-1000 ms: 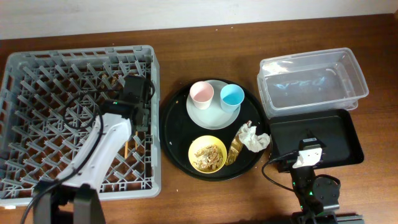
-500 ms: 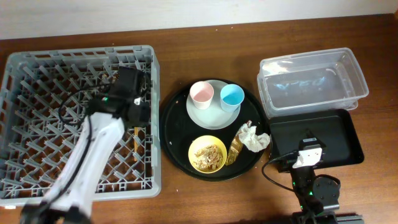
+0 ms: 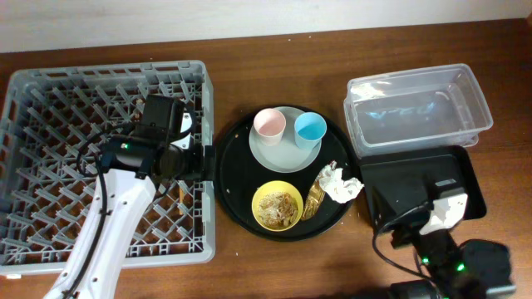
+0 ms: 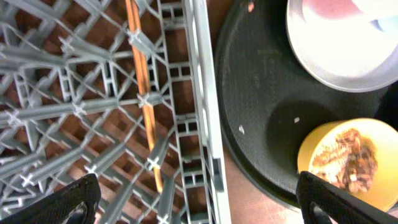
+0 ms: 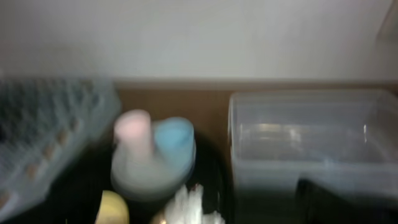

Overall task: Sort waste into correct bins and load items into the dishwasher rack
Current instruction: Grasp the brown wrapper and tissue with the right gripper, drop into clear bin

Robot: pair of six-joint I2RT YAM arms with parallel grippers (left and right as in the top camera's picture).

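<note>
The chopsticks lie flat among the pegs of the grey dishwasher rack near its right wall. My left gripper hovers over that wall, open and empty, its fingertips at the bottom corners of the left wrist view. The pink cup and blue cup stand on the plate. The yellow bowl holds food scraps. Wrapper and napkin lie beside it. My right gripper is over the black tray bin; it looks open, with its dark fingers at the bottom of its blurred view.
Plate, cups, bowl and waste all sit on a big round black tray between the rack and the bins. The clear tub stands behind the black tray bin at the right. The table's front edge is close below the right arm.
My left gripper has opened and let go of the chopsticks, which now lie in the rack. The left arm has swung toward the rack's right wall. The right arm has shifted right.
</note>
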